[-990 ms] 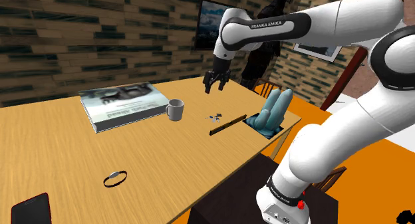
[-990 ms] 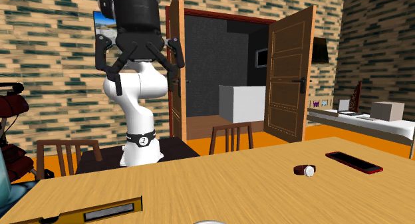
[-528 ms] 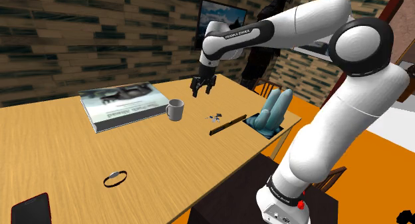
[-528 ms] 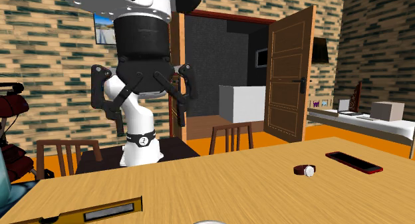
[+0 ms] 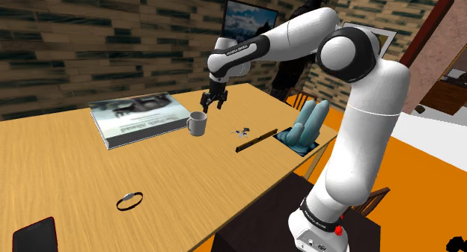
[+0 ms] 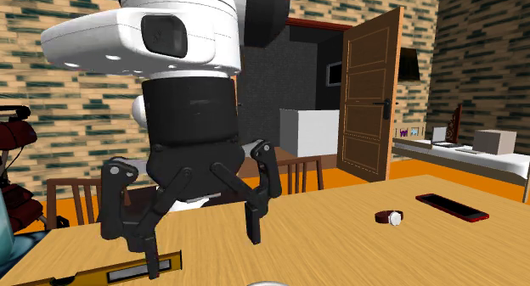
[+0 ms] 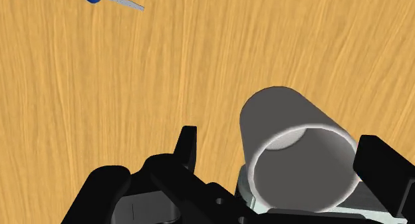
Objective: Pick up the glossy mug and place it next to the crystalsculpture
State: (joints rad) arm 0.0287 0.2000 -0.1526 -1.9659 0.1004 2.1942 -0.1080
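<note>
A grey mug (image 5: 197, 123) stands upright on a wooden table (image 5: 67, 168). It is just beside the near right corner of a large book (image 5: 138, 117) that lies flat. The black gripper (image 5: 211, 101) hangs just above the mug, a little toward the shoulder view's right, with its fingers pointing down. The fingers are spread wide and hold nothing.

In the wrist view the mug's open mouth faces up between the two fingers (image 7: 188, 146), closer to one of them than the other. The mug appears untouched, though from this angle contact with the closer finger cannot be ruled out.

To the right of the mug in the shoulder view lie a small bunch of keys (image 5: 241, 129) and then a long, narrow level (image 5: 257, 140). Beyond them, near the table's right edge, stands a pale blue crystal sculpture (image 5: 305, 126) on a dark base, well apart from the mug. Nearer the camera, a dark wristwatch (image 5: 129, 200) lies on the table, and a black phone (image 5: 34, 234) sits at the near left corner.

The second exterior view faces the arm across the table, with the open gripper large in the foreground. Behind the arm, a wooden door (image 6: 369, 98) stands open in a brick wall (image 6: 76, 72).
</note>
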